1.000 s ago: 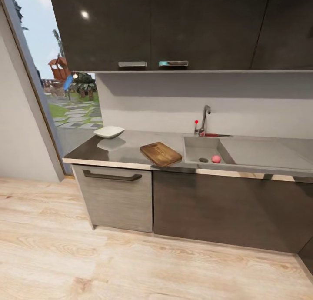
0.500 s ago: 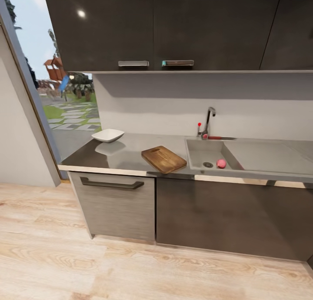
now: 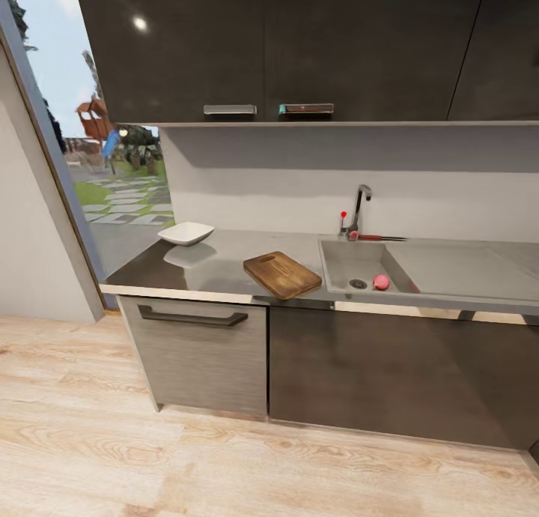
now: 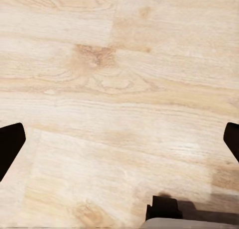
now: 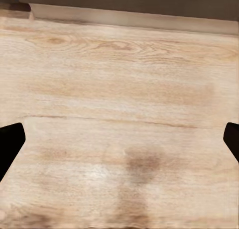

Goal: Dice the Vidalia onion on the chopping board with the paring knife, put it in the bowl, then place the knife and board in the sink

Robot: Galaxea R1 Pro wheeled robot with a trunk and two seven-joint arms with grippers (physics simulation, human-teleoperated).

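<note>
Onion (image 3: 382, 281): small pink bulb on the floor of the sink (image 3: 340, 266), just beside the dark drain, untouched. We judge the first step, lifting it out, not yet begun.

Knife (image 3: 376, 237): red handle, thin dark blade, lying flat on the rim behind the basin, next to the base of the faucet (image 3: 360, 207). Board (image 3: 282, 274): brown, angled, one corner reaching over the front edge of the surface (image 3: 217, 266), just beside the sink. Bowl (image 3: 186, 233): white, at the far end of the surface near the open doorway, well apart from the board.

Change: between the oldest head picture and the half-second one the whole picture shifted, with cabinets and sink sliding across together. That is our camera moving, not the things. From the half-second picture to this one nothing has shifted at all. We take it the base has halted in front of the cabinets.

Left end effector (image 4: 119, 144): two dark fingertips set wide apart at the edges of the wrist picture, nothing between them, plank floor below. Right end effector (image 5: 119, 142): the same, fingers spread, empty, wooden floor (image 5: 119, 89) beneath and the cabinet plinth just ahead of it. Both hang low, so onion, knife, board and bowl all lie above and forward of them, well apart.

Meaning for the task: the approach looks finished; next we would expect an arm to rise toward the basin.
</note>
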